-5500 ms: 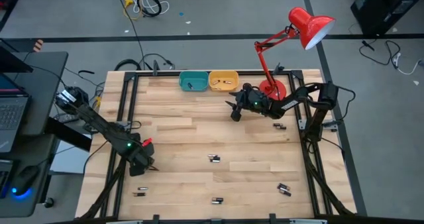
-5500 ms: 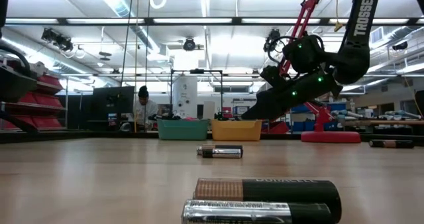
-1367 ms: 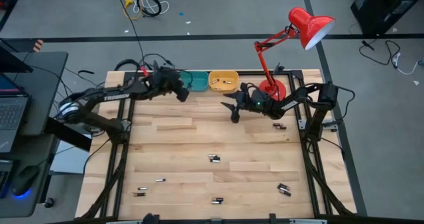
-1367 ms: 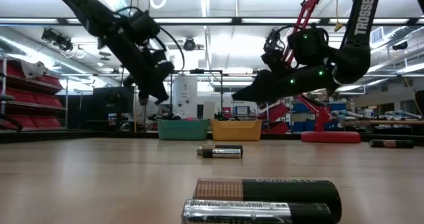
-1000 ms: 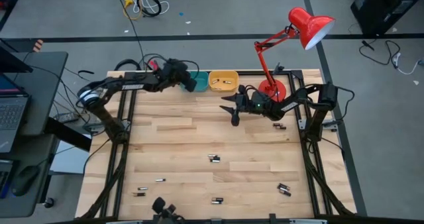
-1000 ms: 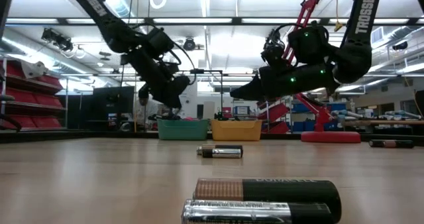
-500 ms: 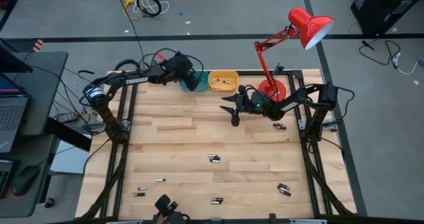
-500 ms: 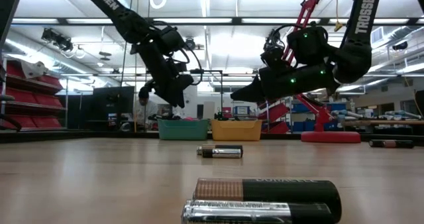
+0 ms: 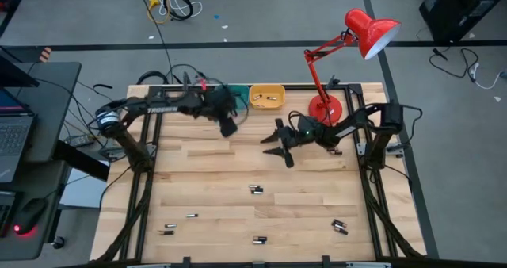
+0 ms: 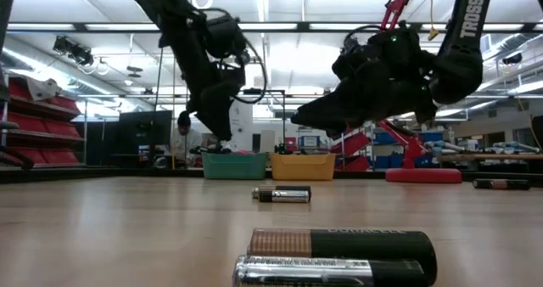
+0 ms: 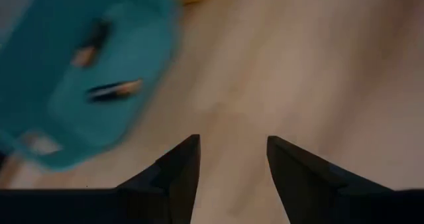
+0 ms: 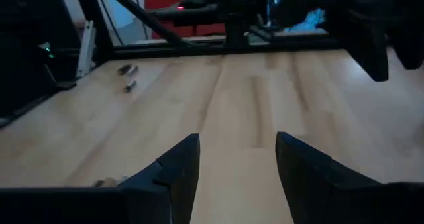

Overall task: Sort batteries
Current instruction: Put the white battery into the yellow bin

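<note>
Nearest the low camera, two batteries [image 10: 339,257] are seen lying side by side at the bottom centre of the frame, with another pair well behind them. In the high view, loose batteries are scattered across the lower half of the table [image 9: 198,161]: near the lower left [image 9: 165,231], lower centre [image 9: 259,239], centre [image 9: 255,189] and lower right [image 9: 339,226]; one more [image 9: 333,150] lies at the right edge. Most of the sorting is judged still undone.

Farther back, the right gripper [image 9: 273,147] is held above bare wood right of centre, jaws parted and empty; all batteries lie well apart from it.

At the upper centre, the left gripper [image 9: 228,126] hangs just below the teal bin [image 9: 238,90], fingers spread, nothing between them. Two batteries [image 11: 114,89] are seen inside that bin, and some [image 9: 269,99] in the yellow bin [image 9: 268,89].
</note>
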{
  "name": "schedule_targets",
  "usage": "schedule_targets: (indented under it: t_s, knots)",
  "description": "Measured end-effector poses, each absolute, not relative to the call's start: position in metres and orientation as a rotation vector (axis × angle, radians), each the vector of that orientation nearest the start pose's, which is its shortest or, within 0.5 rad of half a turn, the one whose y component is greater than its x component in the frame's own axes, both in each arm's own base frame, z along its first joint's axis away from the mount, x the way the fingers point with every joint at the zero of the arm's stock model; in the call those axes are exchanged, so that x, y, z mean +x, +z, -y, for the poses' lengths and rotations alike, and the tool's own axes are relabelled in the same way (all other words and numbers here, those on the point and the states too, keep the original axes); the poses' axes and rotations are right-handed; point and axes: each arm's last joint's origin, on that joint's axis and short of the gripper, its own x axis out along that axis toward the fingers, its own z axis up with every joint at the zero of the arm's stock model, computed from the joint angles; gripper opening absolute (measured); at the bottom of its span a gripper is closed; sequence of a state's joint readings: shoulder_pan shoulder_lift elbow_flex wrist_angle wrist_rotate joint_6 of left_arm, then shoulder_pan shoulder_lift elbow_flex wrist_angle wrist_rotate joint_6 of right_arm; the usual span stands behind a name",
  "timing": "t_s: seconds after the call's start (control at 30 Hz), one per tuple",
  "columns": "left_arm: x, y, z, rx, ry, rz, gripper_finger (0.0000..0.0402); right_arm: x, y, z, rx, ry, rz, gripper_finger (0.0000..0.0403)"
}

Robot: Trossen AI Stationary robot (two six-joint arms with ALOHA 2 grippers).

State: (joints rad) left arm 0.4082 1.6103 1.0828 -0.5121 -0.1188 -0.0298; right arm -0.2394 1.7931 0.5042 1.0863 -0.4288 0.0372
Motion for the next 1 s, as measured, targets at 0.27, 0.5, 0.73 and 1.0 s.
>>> schedule_targets:
  t_s: [0.27,0.5,0.73,1.0]
  knots:
    - [0.312,0.195,-0.068,-0.138,0.357,-0.871,0.0190,0.295,0.110,0.008,0.093,0.157,-0.342,0.0179]
    - [0.317,0.187,-0.028,-0.172,0.285,-0.819,0.0190,0.294,0.107,-0.013,0.105,0.115,-0.367,0.0178]
    - [0.300,0.175,0.013,-0.228,0.351,-1.003,0.0190,0.293,0.107,-0.027,0.106,0.104,-0.373,0.0178]
    - [0.274,0.168,0.079,-0.371,0.370,-1.157,0.0190,0.292,0.107,-0.038,0.113,0.138,-0.376,0.0178]
